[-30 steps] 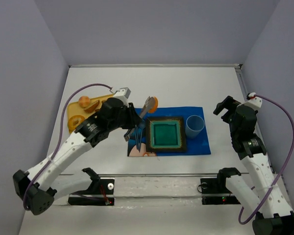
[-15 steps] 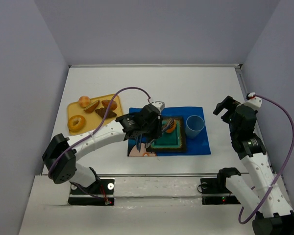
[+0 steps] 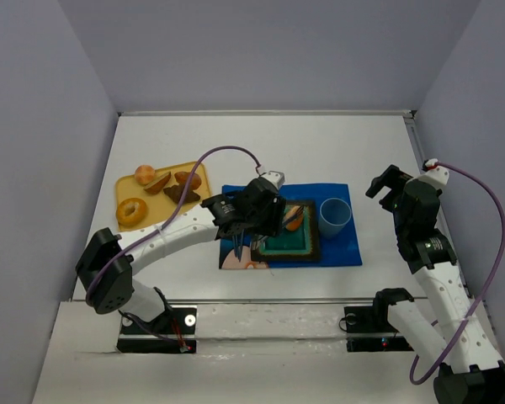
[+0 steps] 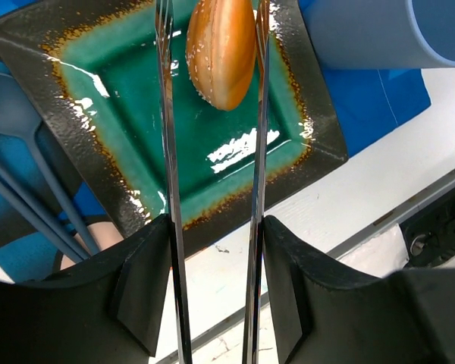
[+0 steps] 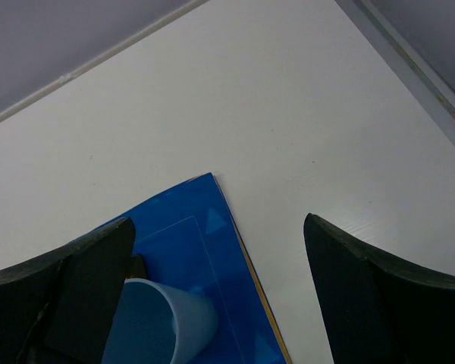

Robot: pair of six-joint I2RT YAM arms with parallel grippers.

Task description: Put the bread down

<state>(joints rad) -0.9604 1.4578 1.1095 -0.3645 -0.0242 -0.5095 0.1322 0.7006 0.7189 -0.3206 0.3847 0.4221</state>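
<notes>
Left wrist view: oval orange-tan toy bread roll (image 4: 221,53) loose between the 2 thin metal prongs of the opening left claw (image 4: 211,23), over the far half of a square teal-glazed plate with a dark speckled rim (image 4: 80,129).
Contact: whether the roll's lower end touches the glaze cannot be told.
Neighbours: pale blue plastic cup (image 4: 379,30) just beside the plate on 1 side, blue-grey plastic spoon (image 4: 15,98) on the other, all on a blue placemat (image 4: 387,98) laid on the white worktop (image 4: 409,174).
Top external view: ring-shaped golden-brown toy bagel (image 3: 131,209) lies on a yellow tray (image 3: 154,202), well apart from the plate.
Idle arm: right claw (image 5: 218,222) spread wide and holding nothing, above the mat's far corner.
Step in hand: judged to be setting the roll down on the plate.
Doing it well: let the roll come to rest flat, and go on parting the prongs slowly and evenly so neither side flicks it.
Watch for: the rounded roll may tip or roll on the glossy glaze; keep the prongs off the raised rim and away from the cup, and lift straight up afterwards.
Writing: no brand, label or lettering can be read in any view.
</notes>
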